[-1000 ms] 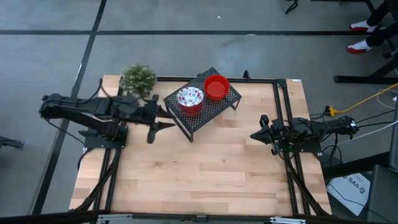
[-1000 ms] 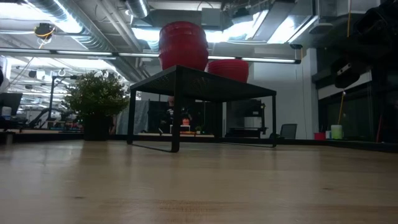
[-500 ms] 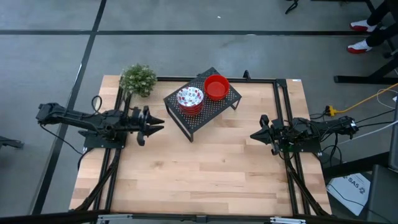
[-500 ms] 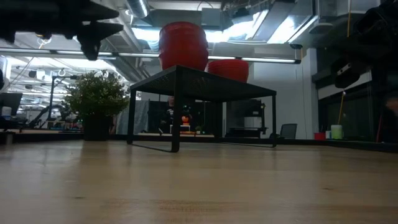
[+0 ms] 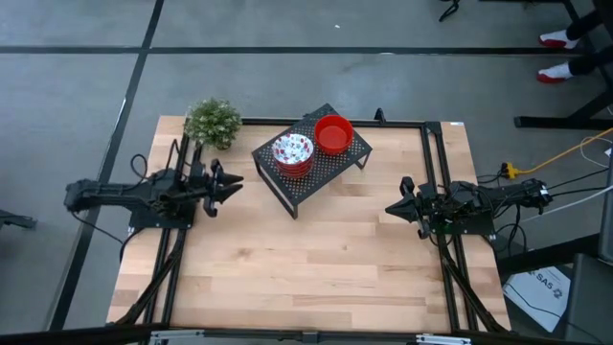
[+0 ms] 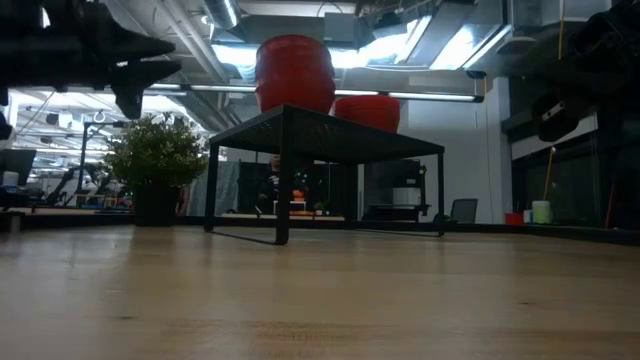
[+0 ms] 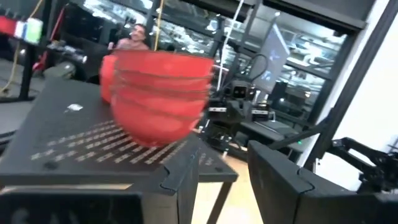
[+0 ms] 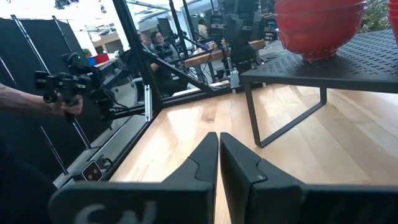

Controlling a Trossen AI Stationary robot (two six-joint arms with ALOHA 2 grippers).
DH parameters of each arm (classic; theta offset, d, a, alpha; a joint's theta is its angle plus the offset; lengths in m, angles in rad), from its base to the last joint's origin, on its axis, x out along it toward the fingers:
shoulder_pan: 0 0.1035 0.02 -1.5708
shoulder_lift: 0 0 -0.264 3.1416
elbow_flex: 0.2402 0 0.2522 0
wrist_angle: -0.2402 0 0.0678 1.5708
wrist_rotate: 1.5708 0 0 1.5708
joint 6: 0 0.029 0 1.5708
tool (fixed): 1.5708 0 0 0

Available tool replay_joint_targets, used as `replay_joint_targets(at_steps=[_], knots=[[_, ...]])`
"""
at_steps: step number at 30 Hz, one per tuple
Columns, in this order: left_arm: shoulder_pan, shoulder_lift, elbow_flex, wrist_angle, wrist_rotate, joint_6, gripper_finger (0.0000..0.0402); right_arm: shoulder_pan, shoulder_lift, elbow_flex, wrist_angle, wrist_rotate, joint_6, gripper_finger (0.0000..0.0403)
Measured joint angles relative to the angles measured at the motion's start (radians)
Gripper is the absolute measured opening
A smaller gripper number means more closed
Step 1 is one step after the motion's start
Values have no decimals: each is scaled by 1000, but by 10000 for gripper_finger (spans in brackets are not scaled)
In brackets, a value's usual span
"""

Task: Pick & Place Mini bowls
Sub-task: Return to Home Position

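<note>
On the black rack (image 5: 326, 169), at the far middle of the table (image 5: 316, 268), both stacks of mini bowls sit: one topped by a white speckled bowl (image 5: 293, 150), and just beside it an all-red stack (image 5: 332, 133). We see no bowl on the bare wood.

Left gripper (image 5: 226, 184) hangs apart from the rack's left side, near the plant (image 5: 213, 122). Its fingers are parted and hold nothing; the wrist view shows the gap. Right gripper (image 5: 394, 206) lies at its own side of the table, fingers pressed together, empty.

Judgement: placing looks finished, and the step in hand is the left arm's return to rest. The next move calls for folding back away from the rack without clipping its edge or the plant, then parking.
</note>
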Motion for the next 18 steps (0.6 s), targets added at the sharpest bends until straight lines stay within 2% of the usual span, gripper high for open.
replay_joint_targets(at_steps=[5, 9, 14, 18], knots=[[141, -146, 0, -167, 121, -41, 130, 0, 0, 0, 0, 0, 0, 19], [224, -152, 0, -178, 185, -13, 130, 0, 0, 0, 0, 0, 0, 19], [268, -149, 0, -289, 182, -21, 130, 0, 0, 0, 0, 0, 0, 19], [270, -142, 0, -299, 181, -19, 130, 0, 0, 0, 0, 0, 0, 19]])
